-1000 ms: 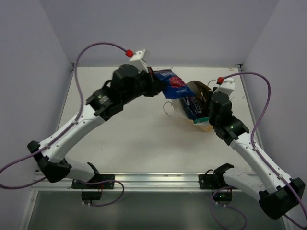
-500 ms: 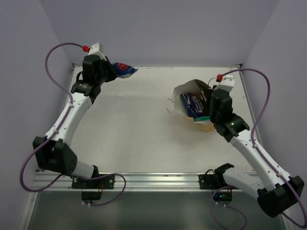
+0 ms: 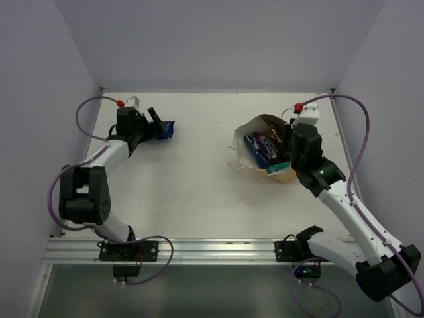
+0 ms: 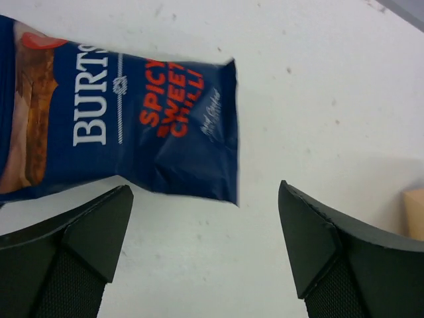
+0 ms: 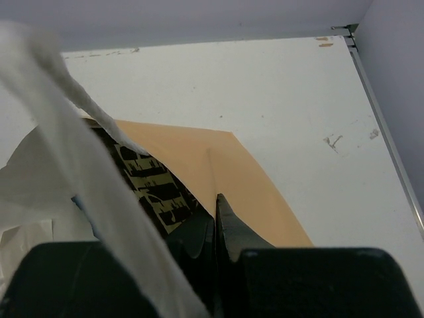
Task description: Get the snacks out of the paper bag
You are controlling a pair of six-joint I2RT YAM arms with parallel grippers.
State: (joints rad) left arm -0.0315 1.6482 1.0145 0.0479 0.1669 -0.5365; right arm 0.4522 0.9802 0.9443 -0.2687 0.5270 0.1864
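Observation:
A blue snack packet [image 3: 167, 130] lies flat on the table at the far left. In the left wrist view this packet [image 4: 132, 126] rests just ahead of my left gripper [image 4: 205, 192], which is open and holds nothing. The tan paper bag [image 3: 286, 175] sits at the right with its mouth facing left. A blue-purple packet [image 3: 264, 147] and a teal one [image 3: 279, 167] show inside it. My right gripper [image 5: 216, 205] is shut on the paper bag's wall [image 5: 238, 172], beside a dark packet with a yellow pattern [image 5: 149, 182].
The bag's white string handle [image 3: 232, 159] trails onto the table and crosses the right wrist view close to the lens [image 5: 86, 172]. Purple walls close in the table on three sides. The left arm [image 3: 83, 192] is folded back along the left edge.
My left arm swung from the bag to the far left with the blue packet, lowered it to the table and opened, letting it go. The right gripper stayed on the bag.

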